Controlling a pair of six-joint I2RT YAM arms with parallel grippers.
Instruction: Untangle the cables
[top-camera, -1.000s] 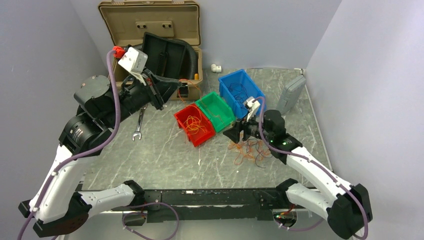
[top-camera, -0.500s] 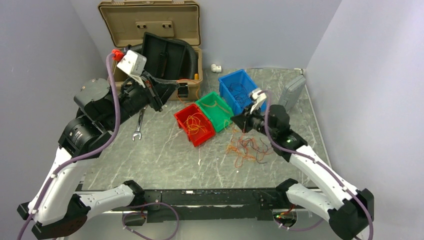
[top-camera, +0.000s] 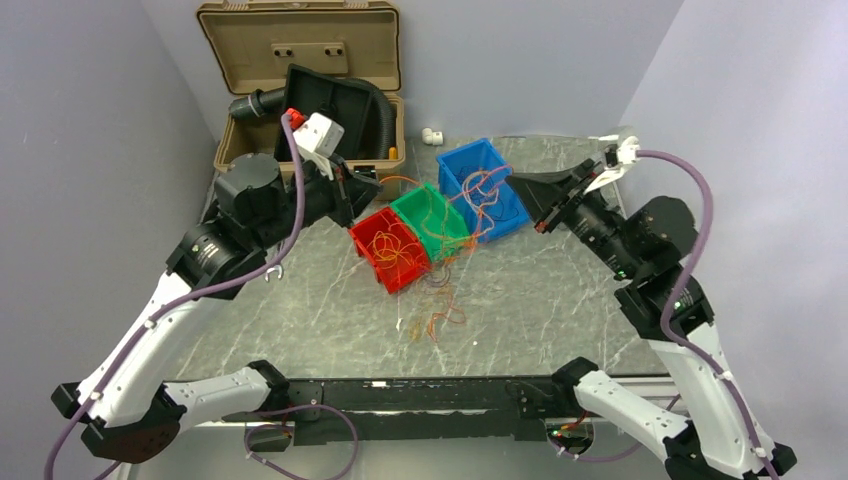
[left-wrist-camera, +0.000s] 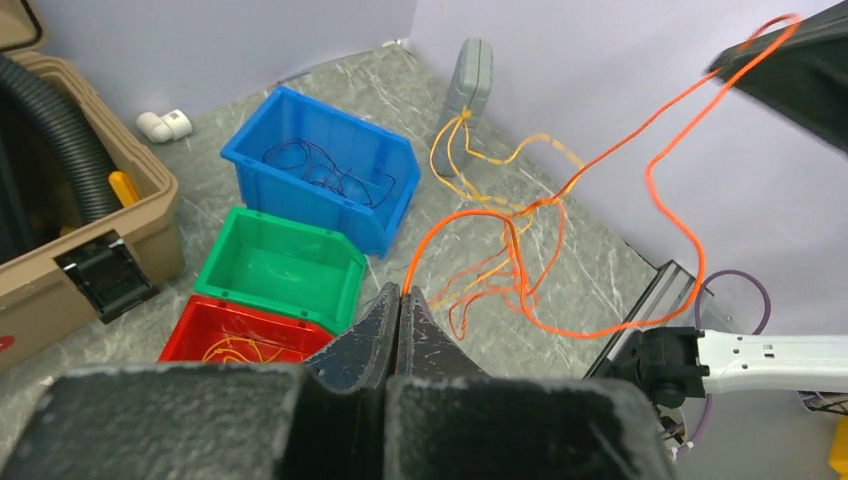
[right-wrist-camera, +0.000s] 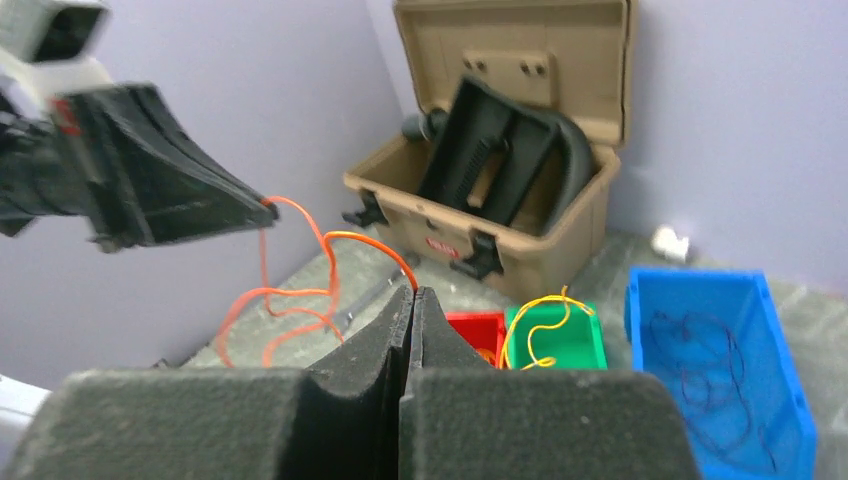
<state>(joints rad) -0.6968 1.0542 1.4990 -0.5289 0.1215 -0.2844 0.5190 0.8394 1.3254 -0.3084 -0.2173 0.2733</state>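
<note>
Three bins (top-camera: 404, 278) (top-camera: 455, 247) (top-camera: 505, 224), two grippers (top-camera: 375, 183) (top-camera: 515, 180), many cables (top-camera: 437, 322).

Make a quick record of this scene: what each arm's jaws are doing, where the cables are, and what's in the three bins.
left jaws: shut on orange cable
right jaws: shut on orange cable
span: orange cables run through the air between the two arms, above the bins
table: small loose bunch lying in front of the bins
red bin: orange cables
green bin: looks empty from the left wrist
blue bin: dark cables
</note>
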